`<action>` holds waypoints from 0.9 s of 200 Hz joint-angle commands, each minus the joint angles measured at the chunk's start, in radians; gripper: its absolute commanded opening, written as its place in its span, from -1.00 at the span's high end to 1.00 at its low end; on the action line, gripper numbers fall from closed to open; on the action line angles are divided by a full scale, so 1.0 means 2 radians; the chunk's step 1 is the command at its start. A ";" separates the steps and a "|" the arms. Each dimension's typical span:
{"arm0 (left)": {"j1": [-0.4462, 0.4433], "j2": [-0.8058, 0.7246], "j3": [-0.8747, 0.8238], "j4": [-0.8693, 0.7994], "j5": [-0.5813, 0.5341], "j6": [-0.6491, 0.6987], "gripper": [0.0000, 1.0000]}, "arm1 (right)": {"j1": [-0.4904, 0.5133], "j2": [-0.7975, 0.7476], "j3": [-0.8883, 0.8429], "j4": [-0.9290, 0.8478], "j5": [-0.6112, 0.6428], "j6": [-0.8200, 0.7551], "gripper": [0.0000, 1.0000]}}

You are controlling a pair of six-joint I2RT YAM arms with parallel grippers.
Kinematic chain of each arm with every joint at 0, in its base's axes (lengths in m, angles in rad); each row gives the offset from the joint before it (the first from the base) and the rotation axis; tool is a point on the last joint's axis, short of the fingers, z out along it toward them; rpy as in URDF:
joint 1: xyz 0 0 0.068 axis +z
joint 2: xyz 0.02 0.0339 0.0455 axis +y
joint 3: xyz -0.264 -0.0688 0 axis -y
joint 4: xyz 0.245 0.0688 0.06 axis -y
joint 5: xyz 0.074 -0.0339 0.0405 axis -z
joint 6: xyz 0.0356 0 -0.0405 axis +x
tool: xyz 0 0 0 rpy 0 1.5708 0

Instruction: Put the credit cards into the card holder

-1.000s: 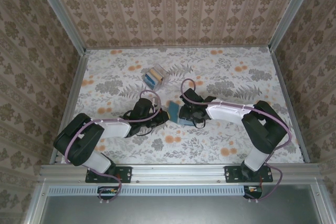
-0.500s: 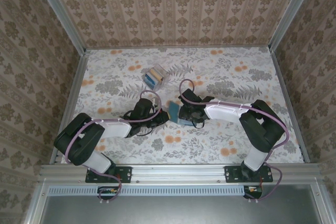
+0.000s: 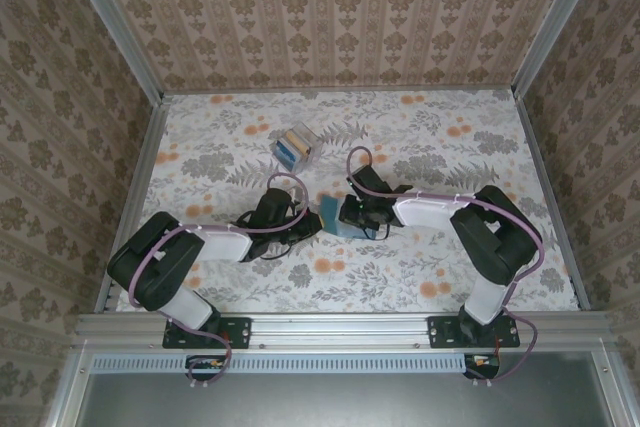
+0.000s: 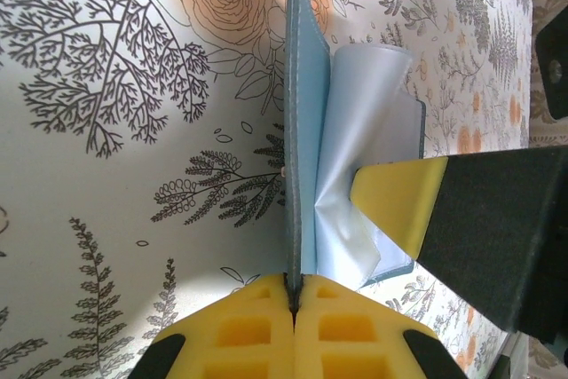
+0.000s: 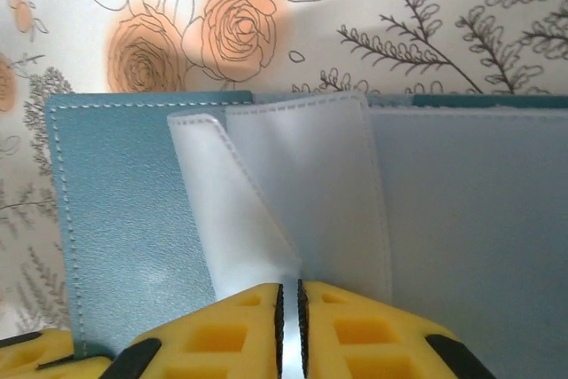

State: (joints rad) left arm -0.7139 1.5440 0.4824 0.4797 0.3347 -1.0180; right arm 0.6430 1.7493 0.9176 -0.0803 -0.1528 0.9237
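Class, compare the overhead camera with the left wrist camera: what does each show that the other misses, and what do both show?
Overhead: the clear box with cards inside at the back of the table, plus the left arm and right arm whole.
Left wrist: the left end effector shut on the wallet by its teal cover, seen edge-on, and a yellow fingertip of the right end effector against a clear sleeve.
Both: the wallet held between the two end effectors on the flowered table.
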 commanded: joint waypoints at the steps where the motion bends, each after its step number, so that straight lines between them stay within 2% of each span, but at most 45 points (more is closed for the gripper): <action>1: -0.009 0.008 -0.005 0.009 0.003 -0.004 0.95 | -0.009 -0.005 -0.016 0.073 -0.070 0.007 0.72; 39: -0.008 0.013 -0.007 0.012 0.002 -0.006 0.89 | -0.020 -0.010 -0.027 0.136 -0.120 0.010 0.67; 77: -0.005 0.018 -0.008 0.014 0.002 -0.005 0.86 | -0.025 -0.011 -0.022 0.153 -0.144 -0.003 0.29; 87: -0.005 0.019 -0.009 0.015 0.002 -0.006 0.87 | -0.030 -0.027 -0.023 0.135 -0.125 -0.011 0.12; 125: -0.004 0.023 -0.012 0.022 0.004 -0.009 0.88 | -0.033 -0.099 -0.009 -0.030 -0.001 -0.086 -0.09; 151: -0.004 0.025 -0.013 0.024 0.004 -0.009 0.88 | -0.035 -0.128 -0.033 -0.051 0.027 -0.101 -0.23; 180: -0.004 0.035 -0.013 0.036 0.009 -0.017 0.89 | -0.036 -0.122 -0.046 -0.074 0.049 -0.087 -0.24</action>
State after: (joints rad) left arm -0.7204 1.5837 0.4706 0.5251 0.3367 -1.0290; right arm 0.5762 1.4979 0.8654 -0.1192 -0.1375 0.7616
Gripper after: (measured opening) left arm 0.060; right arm 0.620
